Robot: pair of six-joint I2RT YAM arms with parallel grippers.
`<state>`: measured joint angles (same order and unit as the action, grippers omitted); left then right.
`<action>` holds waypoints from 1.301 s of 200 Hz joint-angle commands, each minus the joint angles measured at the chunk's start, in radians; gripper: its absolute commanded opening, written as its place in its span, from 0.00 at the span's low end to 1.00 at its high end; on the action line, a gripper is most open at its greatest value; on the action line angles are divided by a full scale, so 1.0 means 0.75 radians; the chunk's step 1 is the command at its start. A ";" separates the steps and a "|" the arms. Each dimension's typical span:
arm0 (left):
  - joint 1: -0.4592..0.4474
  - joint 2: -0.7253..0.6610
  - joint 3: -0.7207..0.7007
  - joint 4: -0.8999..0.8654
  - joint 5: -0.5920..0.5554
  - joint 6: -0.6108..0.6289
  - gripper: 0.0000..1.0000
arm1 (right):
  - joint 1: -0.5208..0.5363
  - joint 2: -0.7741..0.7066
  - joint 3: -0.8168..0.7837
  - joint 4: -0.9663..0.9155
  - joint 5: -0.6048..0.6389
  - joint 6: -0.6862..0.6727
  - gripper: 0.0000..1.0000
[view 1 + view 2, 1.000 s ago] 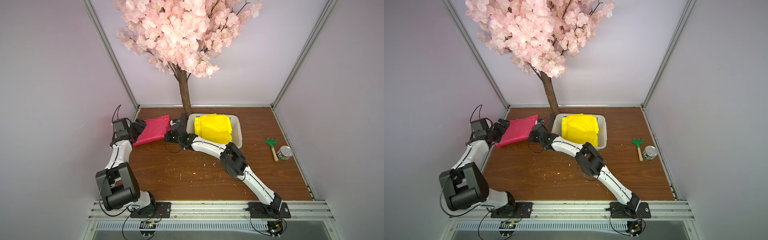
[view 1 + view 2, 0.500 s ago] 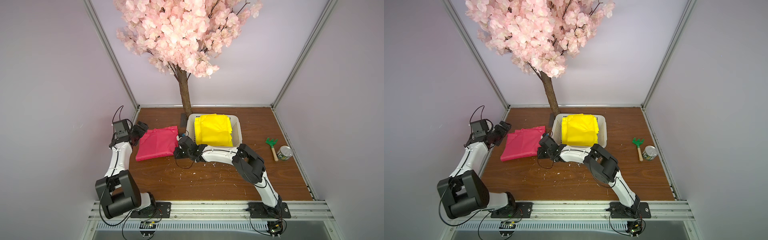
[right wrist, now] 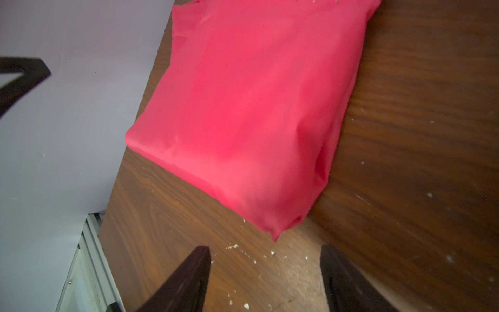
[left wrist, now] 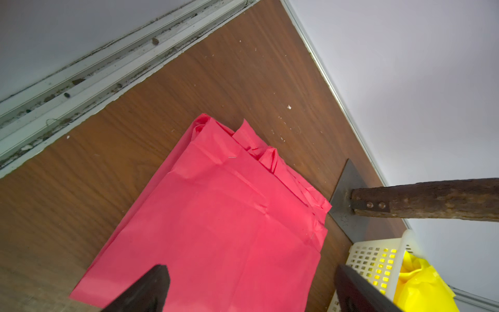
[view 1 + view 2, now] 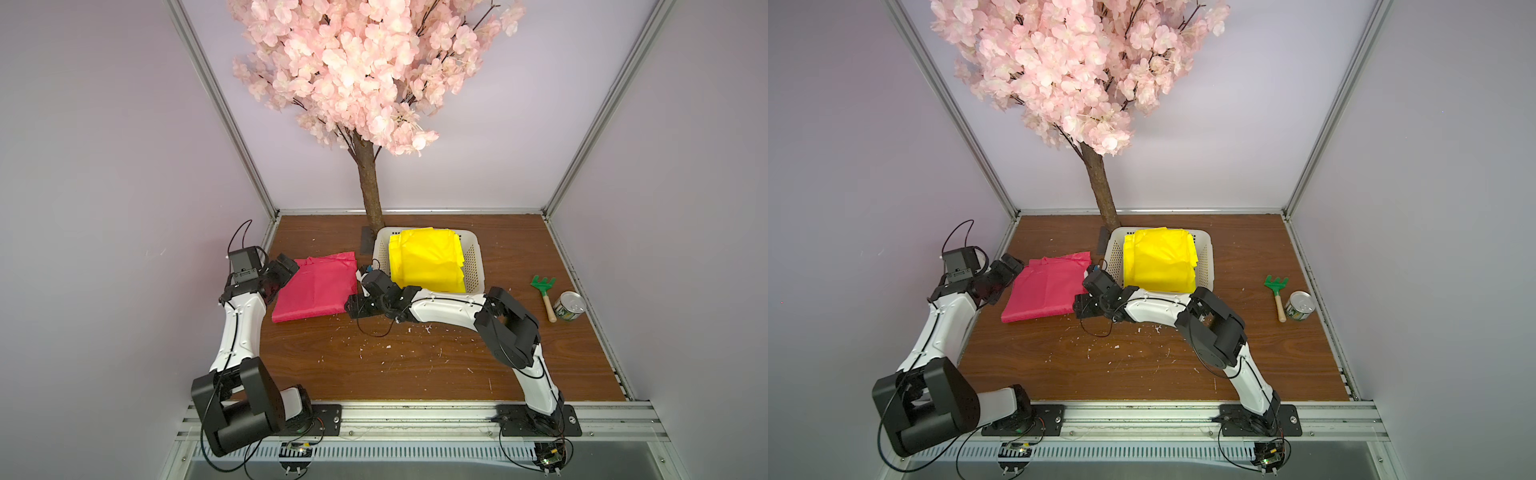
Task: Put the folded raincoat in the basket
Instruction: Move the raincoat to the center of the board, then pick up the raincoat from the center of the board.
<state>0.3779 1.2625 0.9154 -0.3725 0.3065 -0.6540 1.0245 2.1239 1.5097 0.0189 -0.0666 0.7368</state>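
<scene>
- My right hand (image 3: 263, 247): two dark, tapered fingers standing apart with nothing between them, low over the tabletop (image 3: 418, 135). The tabletop is dark wood-grain laminate flecked with white crumbs.
- Red raincoat (image 3: 248, 108): a thin, smooth plastic sheet folded into a puffy rectangle, lying flat on the tabletop and outside the basket. Its pinched corner sits just ahead of my right fingertips. I cannot tell whether it touches them.
- My left hand (image 4: 251, 266): fingers spread wide, gripping nothing, over the opposite edge of the red raincoat. Beyond them the loose layers are creased and ruffled.
- Basket (image 5: 473, 266): white plastic, rectangular, with grid-perforated walls and a rolled rim. It stands close by my right hand, on the side away from my left hand.
- Yellow raincoat (image 5: 426, 262): a glossy folded slab that fills most of the basket.
- Tree trunk (image 4: 432, 200): rough brown bark, on a flat grey metal plate (image 4: 348, 189), ahead of my left hand and just beside the basket.
</scene>
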 commanded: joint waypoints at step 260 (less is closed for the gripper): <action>-0.005 -0.041 -0.044 -0.037 -0.028 0.042 0.99 | 0.056 0.032 -0.092 0.297 0.090 0.427 0.72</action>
<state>0.3779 1.2396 0.8776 -0.4072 0.2718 -0.6315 1.0500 2.1262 1.3945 0.2287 -0.0002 0.9966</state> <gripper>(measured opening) 0.993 0.723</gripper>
